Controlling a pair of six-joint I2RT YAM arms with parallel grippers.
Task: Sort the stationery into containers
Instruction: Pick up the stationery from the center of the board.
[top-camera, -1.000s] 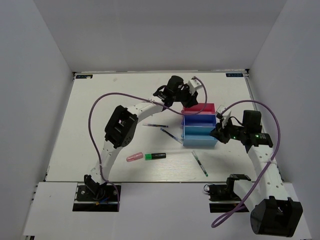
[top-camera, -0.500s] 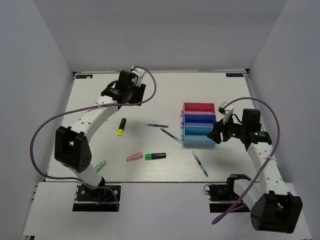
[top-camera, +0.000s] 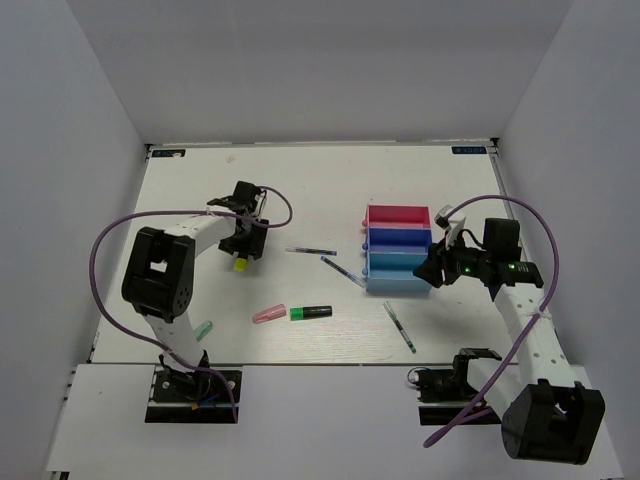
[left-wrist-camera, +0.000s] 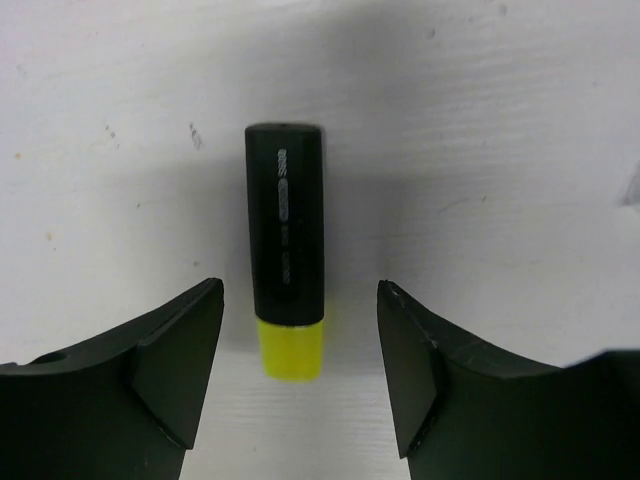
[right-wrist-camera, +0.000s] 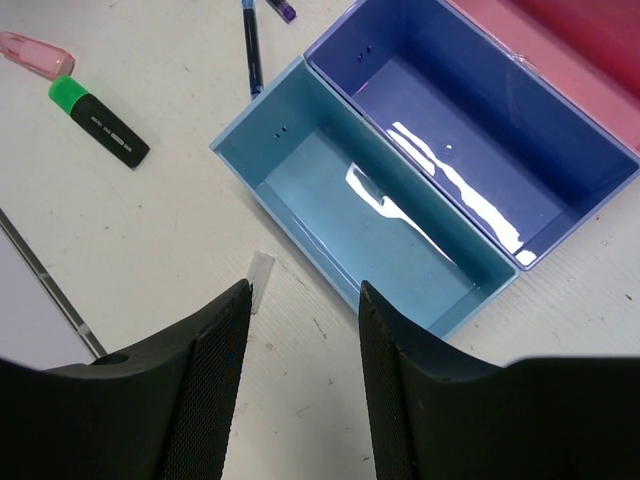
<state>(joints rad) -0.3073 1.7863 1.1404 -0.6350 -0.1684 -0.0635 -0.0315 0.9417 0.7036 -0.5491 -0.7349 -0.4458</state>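
Yellow highlighter (left-wrist-camera: 286, 250) lies right between the fingers of the left gripper (left-wrist-camera: 298, 345), which is wide open; its long sides face the fingers.

The left gripper (top-camera: 243, 250) hangs over a stubby black highlighter with a yellow end (top-camera: 241, 265); only that end shows, on the gripper's near side. To its right lie two thin dark pens (top-camera: 310, 250) (top-camera: 343, 271). Nearer the bases lie a pink highlighter (top-camera: 269, 313) and a black, green-capped highlighter (top-camera: 311, 312). The right gripper (top-camera: 430, 269) sits just beside the light blue plastic tray (top-camera: 400, 284), with the purple-blue tray (top-camera: 398, 232) and the pink tray (top-camera: 397, 208) joined on beyond.
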